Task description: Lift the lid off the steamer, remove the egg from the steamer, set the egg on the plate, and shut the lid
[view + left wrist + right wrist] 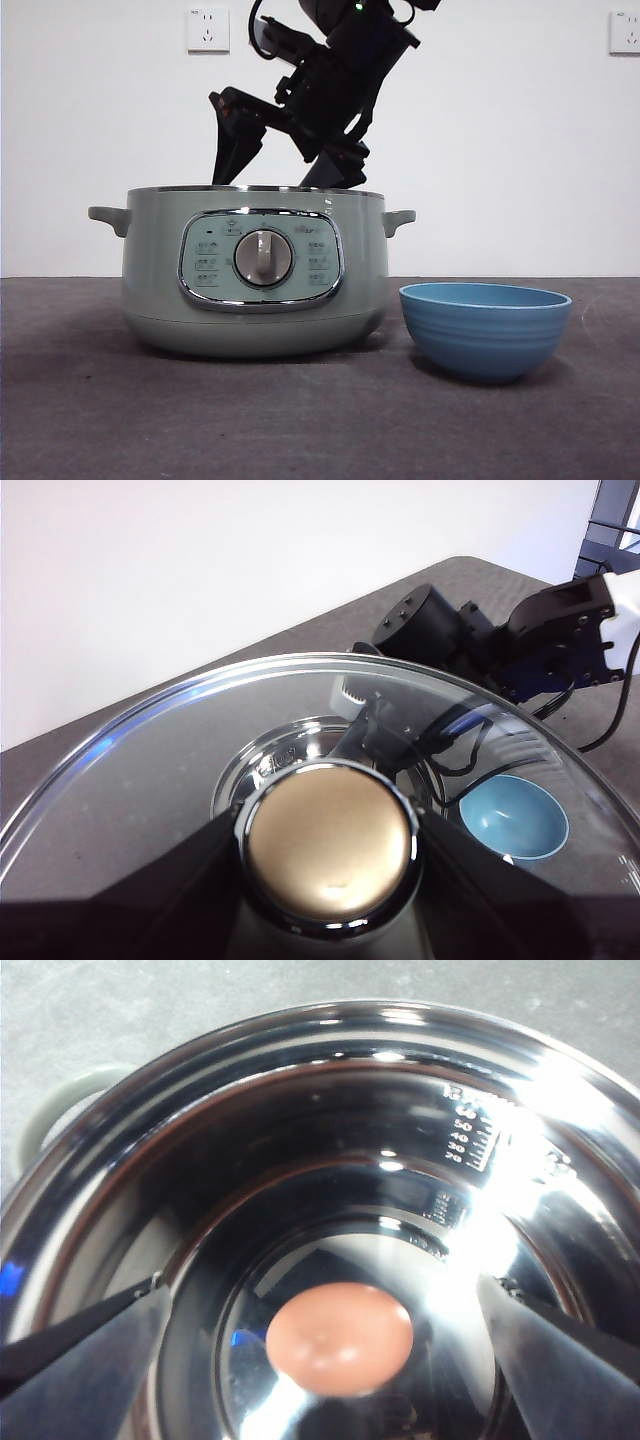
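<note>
Mint-green and uncovered, the steamer (255, 275) is sitting on the dark table (90, 420), its dial facing me. I am seeing the right gripper (285, 150) reaching down at the pot's open top from above, its jaws spread wide apart with nothing between them. Through the right wrist camera I am looking straight into the shiny steel inside of the steamer (300, 1160), where the egg (340, 1338) is lying on the bottom, between the two spread jaws but not touching either.

I am holding the lid (180, 780) up with the left gripper (330, 880), whose jaws are clamped on either side of the round knob (330, 842); in this light the knob is looking golden-tan rather than green, though that may be glare. Through the glass of the lid I am making out the right arm's dark joints and the plate (513, 818) on the table below.

From the front, the plate (485, 330), a small blue bowl, is standing empty just to the right of the steamer, near but apart from it.
</note>
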Robot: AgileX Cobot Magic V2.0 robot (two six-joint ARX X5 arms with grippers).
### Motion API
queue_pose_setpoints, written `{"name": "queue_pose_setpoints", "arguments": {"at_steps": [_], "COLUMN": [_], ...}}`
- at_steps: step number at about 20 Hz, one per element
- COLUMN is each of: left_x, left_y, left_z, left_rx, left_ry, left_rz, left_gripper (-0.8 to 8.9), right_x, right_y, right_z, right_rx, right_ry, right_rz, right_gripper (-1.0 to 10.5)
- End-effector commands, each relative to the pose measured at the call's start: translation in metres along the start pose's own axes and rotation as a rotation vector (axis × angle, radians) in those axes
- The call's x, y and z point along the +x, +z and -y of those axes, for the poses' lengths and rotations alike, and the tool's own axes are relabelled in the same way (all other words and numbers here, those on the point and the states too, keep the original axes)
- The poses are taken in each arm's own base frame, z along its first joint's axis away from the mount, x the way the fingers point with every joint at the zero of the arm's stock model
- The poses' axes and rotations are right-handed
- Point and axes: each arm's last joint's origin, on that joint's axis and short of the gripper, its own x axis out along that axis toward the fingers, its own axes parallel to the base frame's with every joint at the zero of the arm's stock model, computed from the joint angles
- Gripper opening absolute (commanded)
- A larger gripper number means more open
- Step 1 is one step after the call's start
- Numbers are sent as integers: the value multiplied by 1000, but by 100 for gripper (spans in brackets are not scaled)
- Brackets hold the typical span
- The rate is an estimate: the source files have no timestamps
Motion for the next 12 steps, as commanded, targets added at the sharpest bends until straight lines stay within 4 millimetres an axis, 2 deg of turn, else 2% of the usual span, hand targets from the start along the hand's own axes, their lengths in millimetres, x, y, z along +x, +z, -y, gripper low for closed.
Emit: {"name": "queue_pose_setpoints", "arguments": {"at_steps": [1, 12], "left_x": [-9, -9], "left_y": [9, 9], "left_z": [0, 0], "left_rx": [5, 8], "left_ry": [3, 2], "left_rz": [82, 80], "left_gripper": [-9, -8], "right_x": [18, 51], "right_y": [-9, -31], "right_z": [1, 0], "right_rx": [-8, -17], "right_ry": [2, 17], "right_rz": [-34, -113], "right_gripper": [532, 532]}}
